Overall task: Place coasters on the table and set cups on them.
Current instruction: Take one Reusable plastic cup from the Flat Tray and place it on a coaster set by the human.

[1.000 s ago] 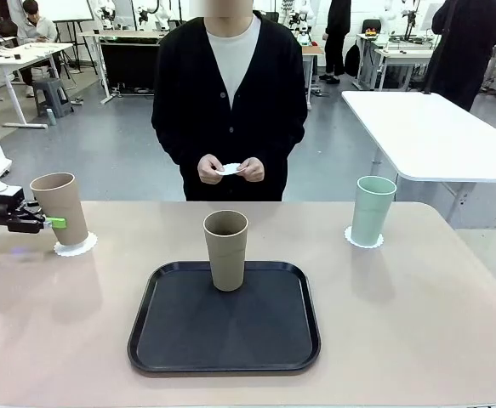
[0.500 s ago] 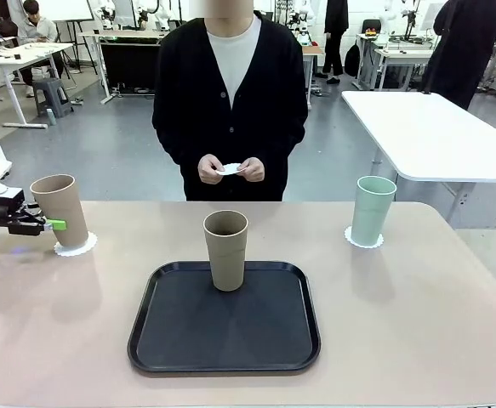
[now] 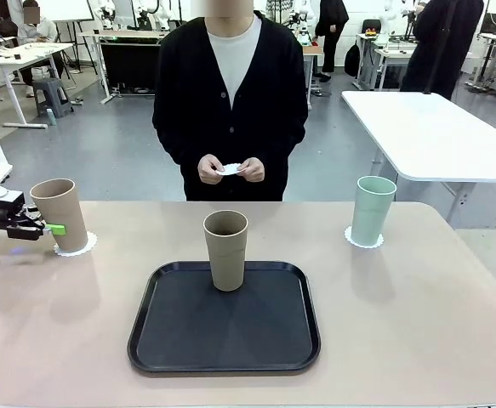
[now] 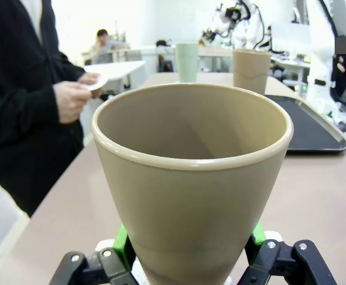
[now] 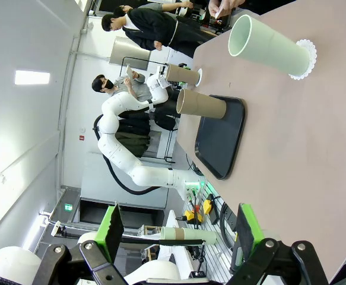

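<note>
Left wrist: pads (image 4: 121, 244) perhaps against cup (image 4: 190, 178).

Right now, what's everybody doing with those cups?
The left gripper holds a tall beige-brown tumbler on a frilly white round coaster. A pale mint green tumbler already stands on another coaster. A second beige-brown tumbler waits on the black tray. The person holds a third white coaster. The right gripper hangs open.

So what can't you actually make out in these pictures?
- Left wrist view: whether the left claw really grips the beige cup; the cup's wall hides where the pads meet it.
- Left wrist view: the coaster under that cup is mostly hidden by the cup itself.
- Front view: the small white thing in the person's hands is too small to identify.
</note>
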### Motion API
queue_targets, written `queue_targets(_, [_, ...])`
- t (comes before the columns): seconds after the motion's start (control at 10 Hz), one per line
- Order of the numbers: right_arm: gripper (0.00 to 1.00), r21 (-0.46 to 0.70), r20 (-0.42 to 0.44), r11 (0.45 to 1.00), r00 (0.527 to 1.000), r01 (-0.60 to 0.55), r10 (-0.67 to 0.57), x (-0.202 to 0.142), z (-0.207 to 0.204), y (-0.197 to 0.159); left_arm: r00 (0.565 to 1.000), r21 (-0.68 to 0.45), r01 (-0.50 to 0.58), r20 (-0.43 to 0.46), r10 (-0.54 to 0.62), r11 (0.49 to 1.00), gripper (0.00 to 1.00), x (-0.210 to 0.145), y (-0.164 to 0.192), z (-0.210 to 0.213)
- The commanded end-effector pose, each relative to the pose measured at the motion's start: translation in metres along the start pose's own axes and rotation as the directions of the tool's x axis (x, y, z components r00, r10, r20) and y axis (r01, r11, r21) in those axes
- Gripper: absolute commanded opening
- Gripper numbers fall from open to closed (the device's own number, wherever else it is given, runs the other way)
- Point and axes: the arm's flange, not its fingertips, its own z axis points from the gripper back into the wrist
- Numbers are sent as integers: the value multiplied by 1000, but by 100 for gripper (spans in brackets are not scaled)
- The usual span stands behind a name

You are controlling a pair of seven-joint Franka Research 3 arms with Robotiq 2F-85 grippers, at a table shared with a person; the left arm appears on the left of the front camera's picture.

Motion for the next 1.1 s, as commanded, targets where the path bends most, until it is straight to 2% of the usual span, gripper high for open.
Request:
queue_targets(0.0, [100, -3, -2, 1000, 1000, 1, -1, 0, 0, 2, 1000, -14, 28, 5, -27, 1000, 85, -3, -3, 1])
queue_targets(0.2, [100, -3, -2, 1000, 1000, 1, -1, 0, 0, 2, 1000, -27, 24, 4, -24, 999, 85, -5, -3, -1])
queue_targets(0.3, [100, -3, -2, 1000, 1000, 1, -1, 0, 0, 2, 1000, -33, 22, 1, -22, 999, 100, -5, -4, -1])
queue_targets(1.0, [100, -3, -2, 1000, 1000, 1, -1, 0, 0, 2, 1000, -54, 23, -10, -23, 998, 100, -5, 0, 4])
